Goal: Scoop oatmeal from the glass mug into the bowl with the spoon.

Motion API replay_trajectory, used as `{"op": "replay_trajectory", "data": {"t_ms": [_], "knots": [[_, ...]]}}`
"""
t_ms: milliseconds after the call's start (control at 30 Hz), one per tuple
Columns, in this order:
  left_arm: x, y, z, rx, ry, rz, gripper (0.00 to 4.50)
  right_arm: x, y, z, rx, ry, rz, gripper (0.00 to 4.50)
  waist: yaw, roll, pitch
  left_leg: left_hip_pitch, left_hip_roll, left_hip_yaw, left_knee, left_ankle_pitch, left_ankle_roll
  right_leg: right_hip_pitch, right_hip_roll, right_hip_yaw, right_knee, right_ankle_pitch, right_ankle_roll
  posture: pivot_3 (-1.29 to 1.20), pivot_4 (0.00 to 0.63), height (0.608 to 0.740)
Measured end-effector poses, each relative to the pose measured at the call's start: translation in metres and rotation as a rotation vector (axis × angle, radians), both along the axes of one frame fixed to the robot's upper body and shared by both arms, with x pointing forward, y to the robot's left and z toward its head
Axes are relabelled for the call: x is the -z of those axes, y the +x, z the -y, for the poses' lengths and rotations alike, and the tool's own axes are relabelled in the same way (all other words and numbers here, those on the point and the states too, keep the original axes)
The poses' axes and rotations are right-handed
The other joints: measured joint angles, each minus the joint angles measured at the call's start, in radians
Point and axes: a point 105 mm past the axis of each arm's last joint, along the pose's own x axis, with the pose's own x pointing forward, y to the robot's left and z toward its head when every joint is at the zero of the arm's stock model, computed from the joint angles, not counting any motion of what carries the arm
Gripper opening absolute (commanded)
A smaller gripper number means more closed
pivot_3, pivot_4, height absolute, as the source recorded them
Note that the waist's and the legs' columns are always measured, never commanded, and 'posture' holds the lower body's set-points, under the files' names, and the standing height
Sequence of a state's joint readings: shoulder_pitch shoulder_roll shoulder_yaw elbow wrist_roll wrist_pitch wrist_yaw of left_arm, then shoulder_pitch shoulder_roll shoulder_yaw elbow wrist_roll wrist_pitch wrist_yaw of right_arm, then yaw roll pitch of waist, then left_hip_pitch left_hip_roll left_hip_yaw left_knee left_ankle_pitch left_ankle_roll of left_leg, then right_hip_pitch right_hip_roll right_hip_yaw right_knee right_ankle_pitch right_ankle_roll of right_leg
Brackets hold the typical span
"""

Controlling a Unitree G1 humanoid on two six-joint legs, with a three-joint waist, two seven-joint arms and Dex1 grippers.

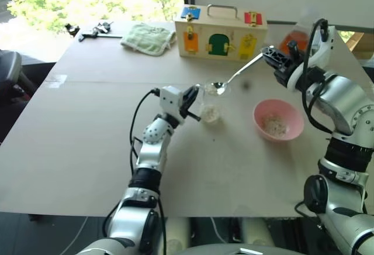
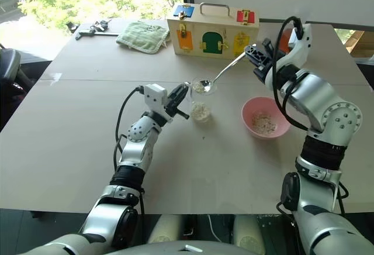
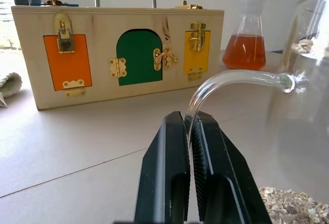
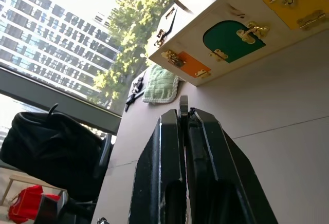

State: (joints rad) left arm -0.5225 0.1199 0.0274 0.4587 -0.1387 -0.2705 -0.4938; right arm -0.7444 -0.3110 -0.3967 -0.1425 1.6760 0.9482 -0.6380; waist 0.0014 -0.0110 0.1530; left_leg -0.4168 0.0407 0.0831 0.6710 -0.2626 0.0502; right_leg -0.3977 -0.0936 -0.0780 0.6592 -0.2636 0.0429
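Note:
The glass mug [image 1: 211,102] stands mid-table with oatmeal [image 1: 210,113] heaped in its bottom. My left gripper [image 1: 191,100] is shut on the mug's curved handle [image 3: 231,79]. My right gripper [image 1: 272,56] is shut on the long handle of the spoon [image 1: 244,69], held up and to the right of the mug. The spoon slopes down to the left, and its small bowl [image 2: 204,85] hovers at the mug's rim with a little oatmeal in it. The pink bowl [image 1: 294,113] sits to the right of the mug, below my right arm, with some oatmeal [image 1: 274,125] inside.
A wooden latch box [image 1: 221,35] stands at the back, with a flask of orange liquid [image 3: 245,49] beside it on the right. A green cloth [image 1: 149,37] and dark metal tools [image 1: 93,31] lie at the far left. The table's front edge is near.

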Motion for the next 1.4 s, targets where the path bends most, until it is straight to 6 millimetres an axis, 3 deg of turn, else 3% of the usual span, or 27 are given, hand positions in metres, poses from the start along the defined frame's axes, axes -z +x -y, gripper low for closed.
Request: {"op": "replay_trajectory", "data": {"t_ms": [700, 1067, 1400], "knots": [[0.001, 0.012, 0.018, -0.008, -0.041, 0.015, 0.05, -0.010, -0.008, 0.022, 0.053, 0.111, 0.023, 0.00, 0.007, 0.000, 0.000, -0.001, 0.000, 0.000, 0.000, 0.000, 0.000, 0.000, 0.000, 0.000, -0.002, 0.000, 0.000, 0.00, 0.150, 0.740], [-0.002, 0.012, 0.019, -0.001, -0.038, 0.026, 0.05, -0.006, -0.034, 0.076, 0.187, 0.190, 0.048, 0.00, 0.011, -0.001, 0.001, -0.001, 0.000, 0.000, 0.000, 0.000, 0.001, 0.000, 0.001, -0.001, -0.002, 0.000, 0.000, 0.00, 0.150, 0.740], [-0.007, 0.015, 0.019, 0.004, -0.032, 0.036, 0.05, 0.028, -0.057, 0.126, 0.344, 0.192, -0.009, 0.00, 0.014, -0.001, 0.001, -0.001, 0.000, 0.000, 0.000, 0.000, 0.001, 0.000, 0.001, 0.000, -0.003, 0.000, 0.000, 0.00, 0.150, 0.740]]}}
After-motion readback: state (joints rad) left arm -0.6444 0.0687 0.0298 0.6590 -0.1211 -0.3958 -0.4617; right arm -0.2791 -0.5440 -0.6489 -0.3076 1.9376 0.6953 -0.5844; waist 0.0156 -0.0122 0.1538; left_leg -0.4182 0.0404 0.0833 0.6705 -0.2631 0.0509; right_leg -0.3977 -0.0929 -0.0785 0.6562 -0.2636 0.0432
